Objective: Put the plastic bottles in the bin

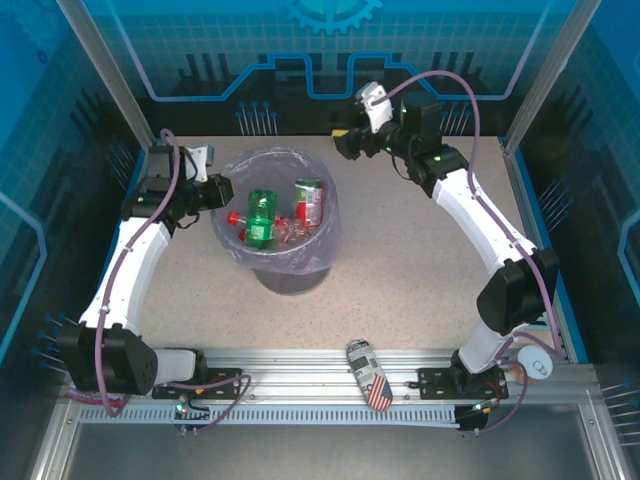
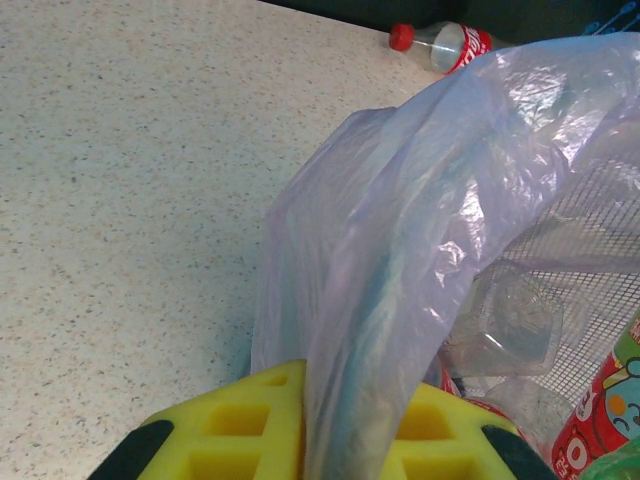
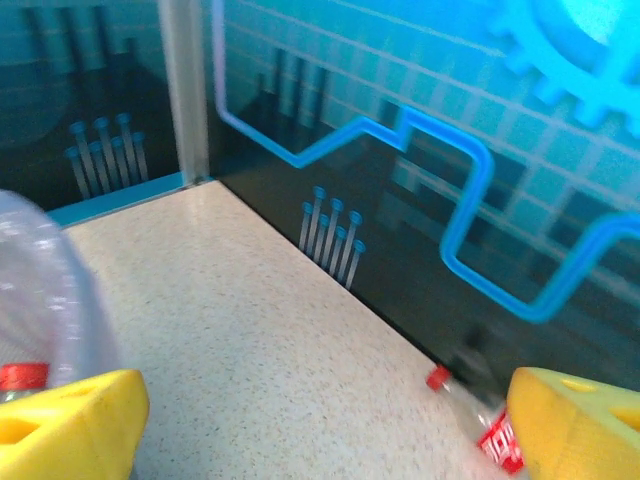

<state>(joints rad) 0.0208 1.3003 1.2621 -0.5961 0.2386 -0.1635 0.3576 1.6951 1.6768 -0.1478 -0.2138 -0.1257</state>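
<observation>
Left wrist: red-capped bottle (image 2: 445, 42) beyond bin (image 2: 380, 260)

The flat beige table (image 2: 130, 200) has a matt, finely speckled surface, like stone. The thin pale-lilac plastic bag (image 2: 400, 250) is translucent, wrinkled and glossy. Behind it the round grey bin (image 2: 590, 225) shows a mesh wall. The small clear plastic bottle with a red cap (image 2: 445, 42) is shiny. The left gripper (image 2: 345, 445) has yellow pads (image 2: 240, 430) of matt, foam-like material. The silver frame rails (image 1: 280, 365) look like brushed metal.
</observation>
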